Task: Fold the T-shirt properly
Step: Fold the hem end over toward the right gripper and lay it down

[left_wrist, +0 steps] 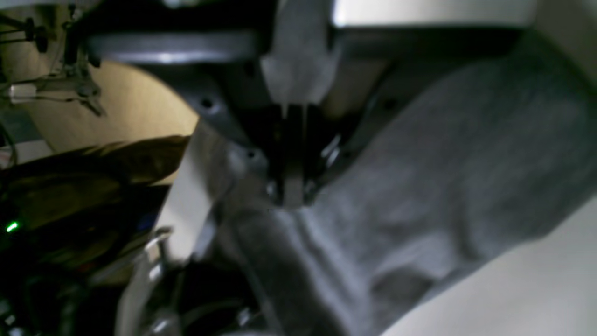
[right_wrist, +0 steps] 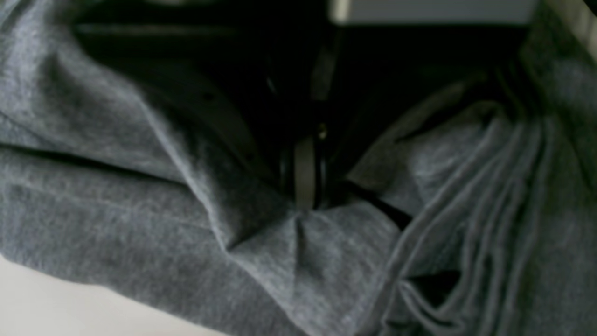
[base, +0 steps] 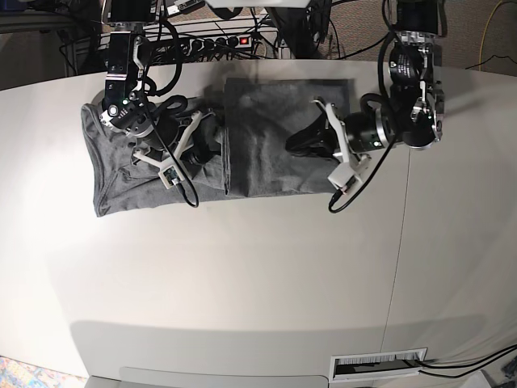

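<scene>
The T-shirt (base: 242,137) lies flat toward the far edge of the white table (base: 242,283), spread between the far-left area and the middle of the far edge. Part of it is already doubled over: a squarish grey panel with a straight vertical crease line sits in the middle, and a rumpled single-layer portion trails off toward the table's left edge, one hem running along its near side.

My left gripper (left_wrist: 291,198) is clenched, fingertips pressed together with no cloth at the tips; in the left wrist view the fabric lies below the closed jaws in soft ridges. In the base view this gripper (base: 300,144) sits over the right half of the folded panel, its tips well above the cloth. It holds nothing.

My right gripper (right_wrist: 305,186) is also clenched. The right wrist view shows its dark fingertips shut together and the T-shirt (right_wrist: 140,196) gathered in pleats at the tips, with folds running away to both sides. In the base view this gripper (base: 206,137) is on the rumpled portion, just beside the crease line of the folded panel.

A power strip (base: 218,40) and cables lie beyond the table's far edge. A strip of bare table (right_wrist: 56,308) shows under the shirt's hem in the right wrist view.
</scene>
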`<state>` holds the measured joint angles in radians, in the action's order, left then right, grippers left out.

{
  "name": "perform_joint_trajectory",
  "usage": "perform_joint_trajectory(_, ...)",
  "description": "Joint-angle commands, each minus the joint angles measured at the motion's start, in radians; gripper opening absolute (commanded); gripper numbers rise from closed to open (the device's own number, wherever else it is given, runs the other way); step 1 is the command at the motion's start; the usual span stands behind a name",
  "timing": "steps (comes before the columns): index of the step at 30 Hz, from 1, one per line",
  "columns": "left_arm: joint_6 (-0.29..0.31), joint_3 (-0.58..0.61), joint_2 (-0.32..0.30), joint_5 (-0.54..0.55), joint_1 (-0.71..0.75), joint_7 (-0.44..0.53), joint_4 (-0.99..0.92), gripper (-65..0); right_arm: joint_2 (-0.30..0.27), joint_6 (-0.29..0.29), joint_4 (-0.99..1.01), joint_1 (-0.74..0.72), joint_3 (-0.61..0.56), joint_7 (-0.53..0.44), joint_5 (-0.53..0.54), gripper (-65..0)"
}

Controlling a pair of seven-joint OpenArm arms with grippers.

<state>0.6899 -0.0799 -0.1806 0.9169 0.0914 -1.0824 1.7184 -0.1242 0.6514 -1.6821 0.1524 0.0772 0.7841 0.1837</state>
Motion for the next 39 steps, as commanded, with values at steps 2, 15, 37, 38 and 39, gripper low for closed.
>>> perform_joint_trajectory(2, 0.008, -0.002, -0.002, -0.036, -0.011, 0.065, -0.001, -65.0, -0.006, -0.009, -0.026, -0.006, 0.003, 0.024, -0.017, -65.0)
perform_joint_trajectory(15, 0.007, -0.001, -0.002, -0.321, -0.011, 0.298, -0.207, -65.0, -0.015, -0.012, -0.266, -0.003, 0.192, 0.169, 0.069, -65.0)
perform_joint_trajectory(37, 0.008, -0.001, -0.002, -0.330, -0.007, 0.305, -0.244, -65.0, -0.220, -0.012, -0.332, 0.105, 0.741, 0.180, 0.455, -41.4)
perform_joint_trajectory(38, 0.008, -0.001, -0.002, -0.330, -0.006, 0.305, -0.244, -65.0, -0.225, -0.011, -0.331, 0.102, 0.743, 0.188, 0.454, -41.4)
perform_joint_trajectory(39, 0.008, -0.001, -0.002, -0.330, -0.006, 0.306, -0.244, -65.0, -0.232, -0.011, -0.330, 0.102, 0.742, 0.211, 0.453, -41.4)
